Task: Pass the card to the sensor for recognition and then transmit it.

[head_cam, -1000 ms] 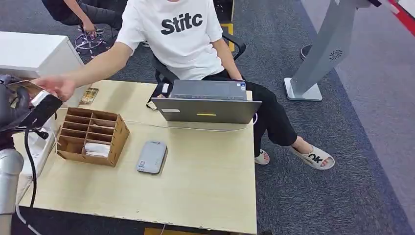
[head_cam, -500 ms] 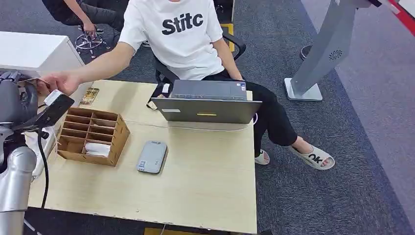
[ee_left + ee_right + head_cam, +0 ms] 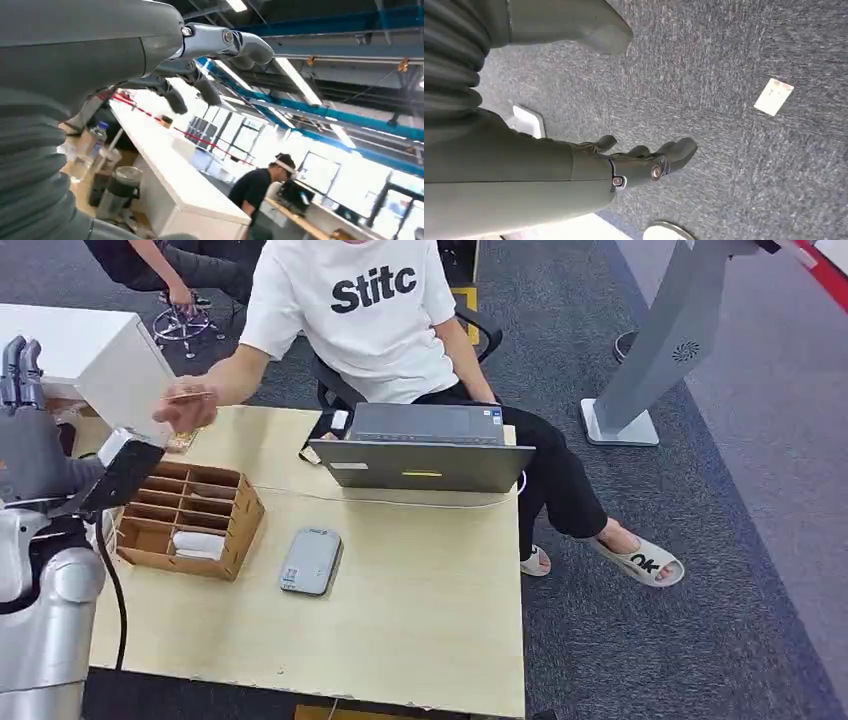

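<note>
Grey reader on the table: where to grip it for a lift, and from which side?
Grip the grey reader by its two long edges, across the short width, coming straight down from above. It lies flat on the table, so only its thin edges offer purchase. Bare table flanks both long edges; the cardboard box stands apart, likely leaving finger room.

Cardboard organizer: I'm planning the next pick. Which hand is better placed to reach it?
Probably left. The left hand is raised beside the cardboard organizer, empty; the right hand hangs over the carpet.
</note>
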Robot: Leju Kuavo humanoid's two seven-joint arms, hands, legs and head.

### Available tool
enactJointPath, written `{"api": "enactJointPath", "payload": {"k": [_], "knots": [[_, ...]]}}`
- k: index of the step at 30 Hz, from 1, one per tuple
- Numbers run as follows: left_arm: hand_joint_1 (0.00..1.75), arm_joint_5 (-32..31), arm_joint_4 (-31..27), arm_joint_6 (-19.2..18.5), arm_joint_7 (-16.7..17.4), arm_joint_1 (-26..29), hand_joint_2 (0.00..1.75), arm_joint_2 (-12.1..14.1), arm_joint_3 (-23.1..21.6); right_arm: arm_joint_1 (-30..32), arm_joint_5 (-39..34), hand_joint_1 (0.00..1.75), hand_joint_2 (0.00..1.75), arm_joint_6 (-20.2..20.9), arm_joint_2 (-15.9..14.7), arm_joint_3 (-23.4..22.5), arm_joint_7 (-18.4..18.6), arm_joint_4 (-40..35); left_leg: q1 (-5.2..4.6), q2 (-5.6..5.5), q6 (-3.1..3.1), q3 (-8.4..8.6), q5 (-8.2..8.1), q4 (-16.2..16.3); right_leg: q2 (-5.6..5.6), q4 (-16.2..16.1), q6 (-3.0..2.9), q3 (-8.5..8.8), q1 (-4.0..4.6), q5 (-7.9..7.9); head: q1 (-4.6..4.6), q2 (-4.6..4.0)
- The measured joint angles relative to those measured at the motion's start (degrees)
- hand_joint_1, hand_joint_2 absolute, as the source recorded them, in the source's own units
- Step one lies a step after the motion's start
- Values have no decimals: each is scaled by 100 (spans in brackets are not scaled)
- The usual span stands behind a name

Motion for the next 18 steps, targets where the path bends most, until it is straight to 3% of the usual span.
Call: {"api": "enactJointPath", "payload": {"k": [4,7,10,11,13,15,18], "knots": [[0,883,-713,193,-650,1040,175,9,190,18,-61,0,175,-17,7,-101,-18,0,0,18,0,3,-3,-7,17,1,-1,-3,0,-5,0,0],[0,1539,-1373,450,-1400,2159,175,-4,516,46,-153,0,175,-50,20,-221,-50,0,0,30,-1,-1,-13,-11,26,-1,-2,-8,0,-13,7,0],[0,2280,-1948,653,-2261,3367,175,-184,1083,82,-208,0,175,-131,50,-363,-46,2,1,45,-2,2,-28,-11,40,-3,-2,-12,0,-21,0,0],[0,2664,-2104,552,-2605,3731,175,-327,1377,95,-208,0,175,-151,57,-411,-41,2,0,44,-1,-1,-30,-11,38,-4,0,-14,0,-25,-2,0],[0,3324,-2281,-87,-3032,4156,175,-674,2150,115,-205,0,175,-208,66,-492,-39,2,0,30,0,-4,-30,-11,22,-7,2,-15,0,-26,0,0],[0,3610,-2382,-633,-3116,4361,175,-1002,2963,114,-199,0,175,-225,81,-579,-48,0,1,31,0,-3,-30,-11,18,-7,1,-13,0,-26,2,0],[0,3660,-2507,-789,-3169,4587,175,-1285,3745,127,-199,0,175,-230,94,-640,-55,2,0,22,-1,-1,-27,-11,9,-7,1,-10,0,-26,-4,0]]}}
